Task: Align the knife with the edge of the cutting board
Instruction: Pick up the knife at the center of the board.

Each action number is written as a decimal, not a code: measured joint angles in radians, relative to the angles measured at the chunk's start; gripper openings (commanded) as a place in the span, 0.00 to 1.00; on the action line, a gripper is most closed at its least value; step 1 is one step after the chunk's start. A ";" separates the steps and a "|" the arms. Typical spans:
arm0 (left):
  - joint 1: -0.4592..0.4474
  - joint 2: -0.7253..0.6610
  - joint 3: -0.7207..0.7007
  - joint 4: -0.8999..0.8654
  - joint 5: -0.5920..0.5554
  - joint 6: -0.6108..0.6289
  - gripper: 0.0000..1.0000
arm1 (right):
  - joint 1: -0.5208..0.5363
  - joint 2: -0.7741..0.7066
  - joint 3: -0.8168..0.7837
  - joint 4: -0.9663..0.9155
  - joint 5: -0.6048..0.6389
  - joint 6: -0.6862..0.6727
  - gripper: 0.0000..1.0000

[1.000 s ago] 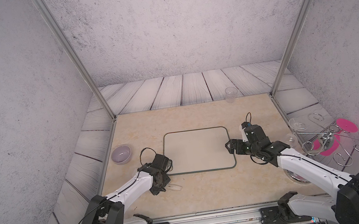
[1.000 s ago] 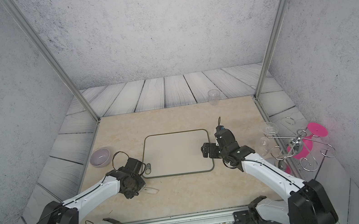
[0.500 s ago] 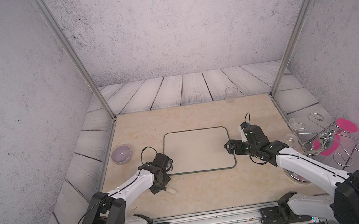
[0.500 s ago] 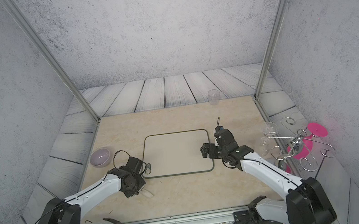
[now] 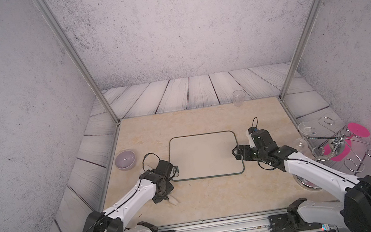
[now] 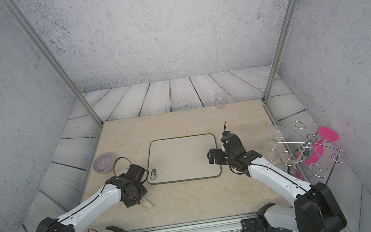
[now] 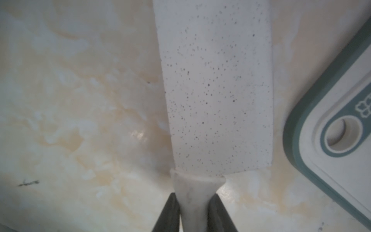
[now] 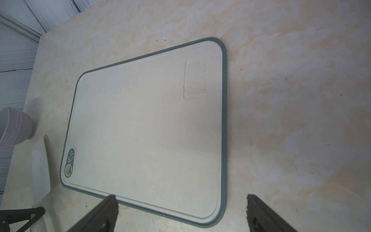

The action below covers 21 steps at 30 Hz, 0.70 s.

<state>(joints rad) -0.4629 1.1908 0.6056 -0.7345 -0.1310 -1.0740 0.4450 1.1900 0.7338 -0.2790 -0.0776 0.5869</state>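
**Left gripper pinching the knife beside the board's tab corner**

The left gripper (image 7: 193, 202) is clamping its dark fingers (image 7: 170, 209) tight on the short cream handle of the knife (image 7: 216, 90). The speckled whitish blade is stretching away from the fingers, flat over the marbled tabletop (image 5: 215, 198). Whether it is touching the surface cannot be told.

The knife is sitting just beside the cutting board (image 5: 205, 155), off its left side, near the corner carrying the dark oval tab (image 7: 341, 132) with the hole. A strip of bare tabletop is separating the two. In the left wrist view, the board's green rim (image 7: 301, 130) is running at a slant to the blade's long edge, so the two are not lining up.

In both top views, the handle's butt (image 6: 148, 203) is poking out from under the left wrist, toward the robot.

The right gripper (image 8: 180, 211) is hovering with its jaws spread wide and holding nothing, over the board's right edge.

A lilac bowl (image 5: 125, 159) is standing on the tabletop near the blade's far end.
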 measured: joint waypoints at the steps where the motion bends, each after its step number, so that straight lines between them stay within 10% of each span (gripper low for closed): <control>1: 0.000 -0.010 0.005 -0.011 -0.002 0.001 0.12 | 0.000 0.001 0.000 0.000 0.000 0.000 0.99; 21: -0.161 0.130 0.233 -0.020 -0.014 0.084 0.08 | 0.000 -0.059 -0.057 -0.043 0.023 0.054 0.99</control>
<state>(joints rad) -0.6239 1.3212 0.8391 -0.7544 -0.1448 -0.9897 0.4450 1.1313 0.6769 -0.3225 -0.0544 0.6411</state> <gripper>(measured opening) 0.271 0.991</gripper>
